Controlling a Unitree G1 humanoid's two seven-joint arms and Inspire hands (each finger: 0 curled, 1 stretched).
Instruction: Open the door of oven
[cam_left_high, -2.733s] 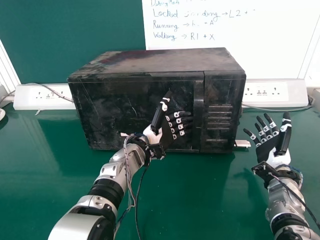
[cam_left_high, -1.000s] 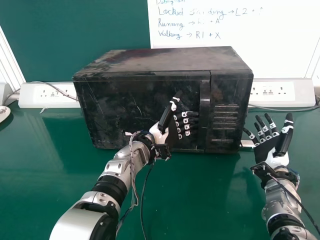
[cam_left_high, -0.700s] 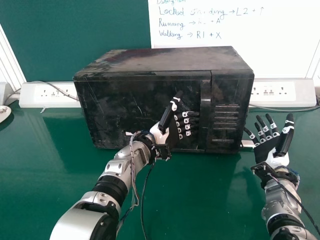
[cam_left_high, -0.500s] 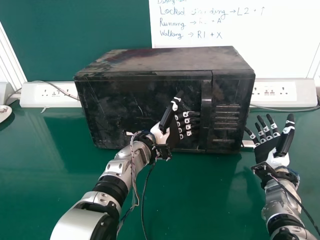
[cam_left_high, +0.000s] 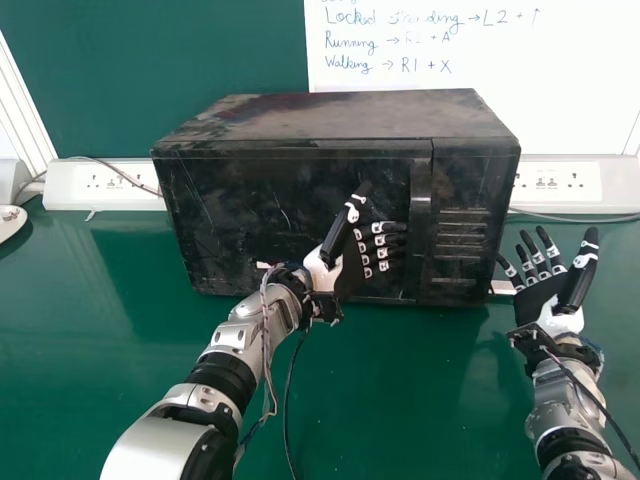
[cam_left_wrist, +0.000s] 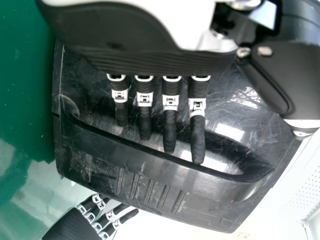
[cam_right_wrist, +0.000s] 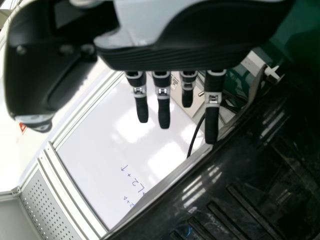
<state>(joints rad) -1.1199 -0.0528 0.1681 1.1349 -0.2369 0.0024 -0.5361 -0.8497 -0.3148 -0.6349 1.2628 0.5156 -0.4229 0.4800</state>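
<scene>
Bright, w/ door (cam_left_wrist: 230, 132) glare, src unclear

You have one left hand (cam_left_high: 348, 274) and one right hand (cam_left_high: 540, 298), two in all, and likewise one left arm (cam_left_high: 238, 345) and one right arm (cam_left_high: 556, 400). Before you there is one oven (cam_left_high: 330, 118) with one door (cam_left_high: 235, 215) and one handle (cam_left_high: 420, 215), on one surface (cam_left_high: 390, 385). You also see one whiteboard (cam_left_high: 560, 60), plus one left socket strip (cam_left_high: 66, 190) and one right socket strip (cam_left_high: 620, 190), making two.
</scene>
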